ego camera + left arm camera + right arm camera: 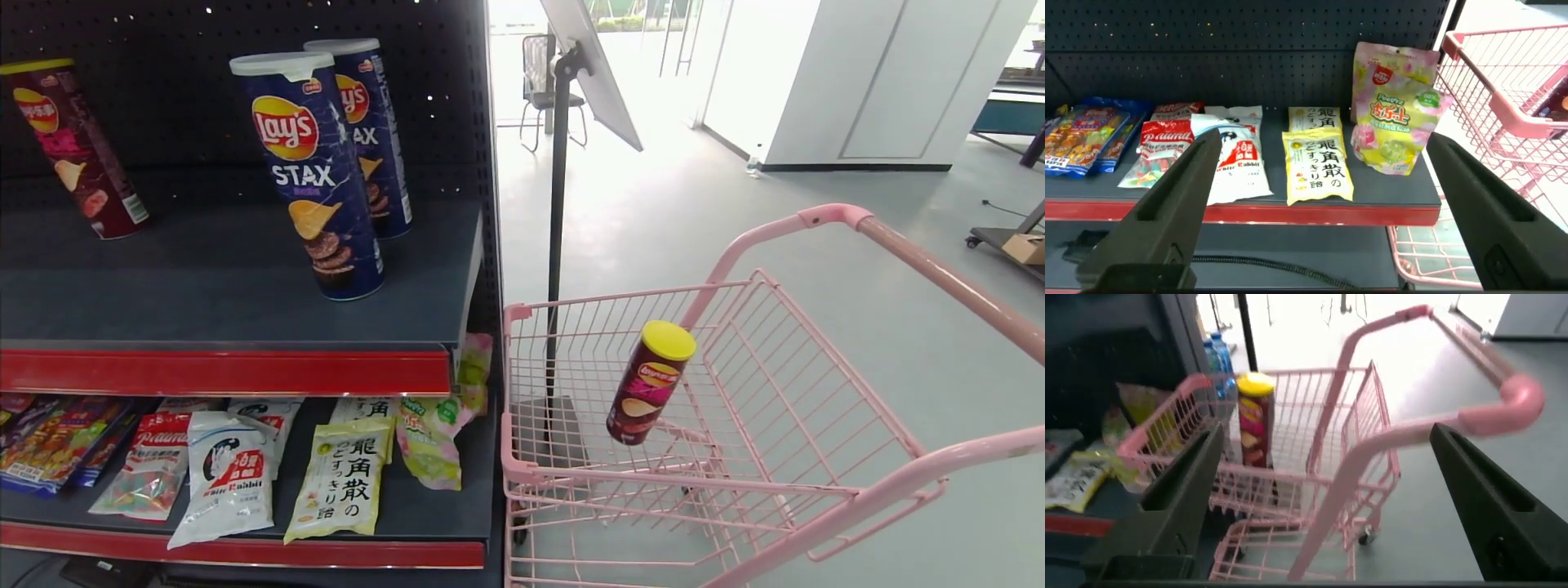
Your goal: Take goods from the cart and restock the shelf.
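Observation:
A maroon chips can with a yellow lid (651, 381) stands in the pink cart (816, 457), near the basket's middle; it also appears upright in the right wrist view (1254, 418). The upper shelf (204, 278) carries two dark blue chips cans (314, 173) and one maroon can (73, 147) at its far left. My left gripper (1319, 208) is open, level with the lower shelf's snack bags. My right gripper (1327, 502) is open, apart from the cart, with the pink handle (1503, 396) between it and the can.
The lower shelf (424, 510) holds several snack bags: white ones (224, 474), yellow-green ones (343, 478) and pale green ones (1392, 110). A black stand with a tilted panel (563, 163) rises behind the cart. Open grey floor lies to the right.

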{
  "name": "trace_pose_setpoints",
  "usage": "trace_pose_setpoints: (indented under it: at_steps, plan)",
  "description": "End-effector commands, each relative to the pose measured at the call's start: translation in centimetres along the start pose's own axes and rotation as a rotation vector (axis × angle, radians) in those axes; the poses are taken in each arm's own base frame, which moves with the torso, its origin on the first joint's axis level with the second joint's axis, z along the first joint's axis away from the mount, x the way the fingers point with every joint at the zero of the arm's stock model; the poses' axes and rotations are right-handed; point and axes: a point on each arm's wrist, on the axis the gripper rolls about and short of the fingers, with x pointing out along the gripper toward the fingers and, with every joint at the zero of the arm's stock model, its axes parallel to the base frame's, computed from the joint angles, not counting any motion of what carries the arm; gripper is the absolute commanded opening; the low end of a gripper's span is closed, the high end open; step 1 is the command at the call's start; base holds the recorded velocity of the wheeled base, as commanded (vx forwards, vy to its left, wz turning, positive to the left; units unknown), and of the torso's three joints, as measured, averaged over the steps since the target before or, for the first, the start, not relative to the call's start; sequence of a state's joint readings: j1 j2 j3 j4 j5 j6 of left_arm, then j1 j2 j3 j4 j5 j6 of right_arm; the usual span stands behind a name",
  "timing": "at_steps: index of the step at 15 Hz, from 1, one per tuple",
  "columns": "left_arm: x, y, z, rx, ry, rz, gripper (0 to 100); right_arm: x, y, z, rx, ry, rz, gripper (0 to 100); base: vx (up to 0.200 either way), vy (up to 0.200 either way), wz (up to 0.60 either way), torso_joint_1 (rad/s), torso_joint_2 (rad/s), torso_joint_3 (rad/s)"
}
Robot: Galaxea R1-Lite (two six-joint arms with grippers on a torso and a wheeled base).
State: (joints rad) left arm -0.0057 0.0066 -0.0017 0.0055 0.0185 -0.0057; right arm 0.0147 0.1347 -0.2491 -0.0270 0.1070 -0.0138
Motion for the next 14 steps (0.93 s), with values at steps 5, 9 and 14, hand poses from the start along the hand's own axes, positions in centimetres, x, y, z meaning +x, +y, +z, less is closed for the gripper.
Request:
trace_pose_setpoints:
  at_steps: [5, 9, 14]
  plan:
    - [0.0, 0.0, 0.0, 0.0, 0.002, 0.0, 100, 28.4, -3.7, 11.9, -0.098, 0.13, 0.638, 100, 0.0, 0.0, 0.0, 0.0, 0.0, 0.0]
    - [0.0, 0.0, 0.0, 0.0, 0.002, 0.0, 100, 33.9, -5.5, 4.0, -0.195, 0.207, 0.861, 100, 0.0, 0.0, 0.0, 0.0, 0.0, 0.0]
    - [0.0, 0.0, 0.0, 0.0, 0.002, 0.001, 100, 38.6, -6.5, -4.1, -0.166, 0.323, 0.923, 100, 0.0, 0.0, 0.0, 0.0, 0.0, 0.0]
